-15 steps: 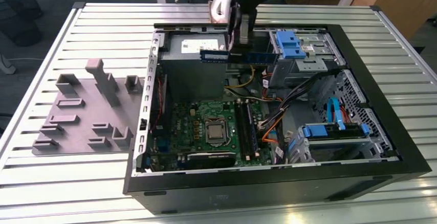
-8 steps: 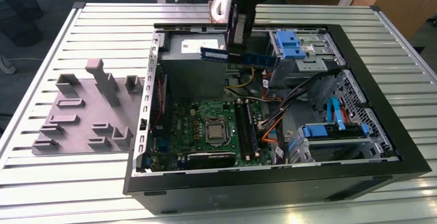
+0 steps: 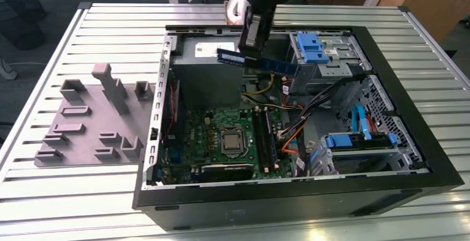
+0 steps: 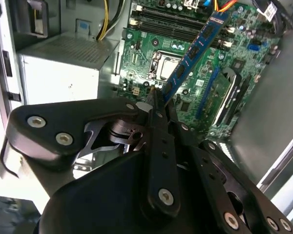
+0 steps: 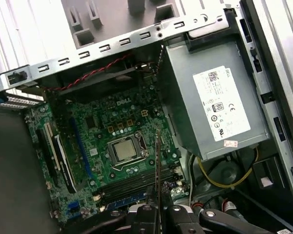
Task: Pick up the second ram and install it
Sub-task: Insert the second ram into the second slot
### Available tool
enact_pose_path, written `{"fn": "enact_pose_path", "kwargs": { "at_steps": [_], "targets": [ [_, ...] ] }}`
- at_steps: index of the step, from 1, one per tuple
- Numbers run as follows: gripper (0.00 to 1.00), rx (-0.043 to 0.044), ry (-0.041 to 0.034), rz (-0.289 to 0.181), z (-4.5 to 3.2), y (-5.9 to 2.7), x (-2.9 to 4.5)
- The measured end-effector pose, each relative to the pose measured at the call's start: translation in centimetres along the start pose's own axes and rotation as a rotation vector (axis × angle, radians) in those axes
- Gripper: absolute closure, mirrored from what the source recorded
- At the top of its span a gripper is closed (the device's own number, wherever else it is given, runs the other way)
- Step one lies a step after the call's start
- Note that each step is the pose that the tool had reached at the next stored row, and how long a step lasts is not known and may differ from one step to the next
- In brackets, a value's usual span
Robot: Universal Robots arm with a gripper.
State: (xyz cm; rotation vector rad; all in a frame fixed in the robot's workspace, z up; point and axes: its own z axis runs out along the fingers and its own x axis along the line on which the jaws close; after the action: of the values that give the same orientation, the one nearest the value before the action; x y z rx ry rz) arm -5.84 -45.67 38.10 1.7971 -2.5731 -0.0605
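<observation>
held above the open case (image 3: pixel 411 164), claw (image 3: pixel 253 59) grips second ram (image 3: pixel 276 65).

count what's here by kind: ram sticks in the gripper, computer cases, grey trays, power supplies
ram stick, held in the gripper: 1
computer case: 1
grey tray: 1
power supply: 1
total: 4

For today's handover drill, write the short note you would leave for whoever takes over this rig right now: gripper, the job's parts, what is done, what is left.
Gripper: shut on the second ram, carrying it in the air.
Second ram: a blue stick held above the open computer case, over the power supply side, not yet at the motherboard.
Done: ram picked up.
Left: seat it in the black memory slots beside the processor socket.
</observation>
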Motion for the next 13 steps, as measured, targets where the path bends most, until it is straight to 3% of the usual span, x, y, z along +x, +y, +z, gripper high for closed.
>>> {"fn": "enact_pose_path", "kwargs": {
  "at_steps": [13],
  "targets": [
    [0.86,0.0039,-0.0049,0.17,0.13,0.06,-0.18]
  ]
}}
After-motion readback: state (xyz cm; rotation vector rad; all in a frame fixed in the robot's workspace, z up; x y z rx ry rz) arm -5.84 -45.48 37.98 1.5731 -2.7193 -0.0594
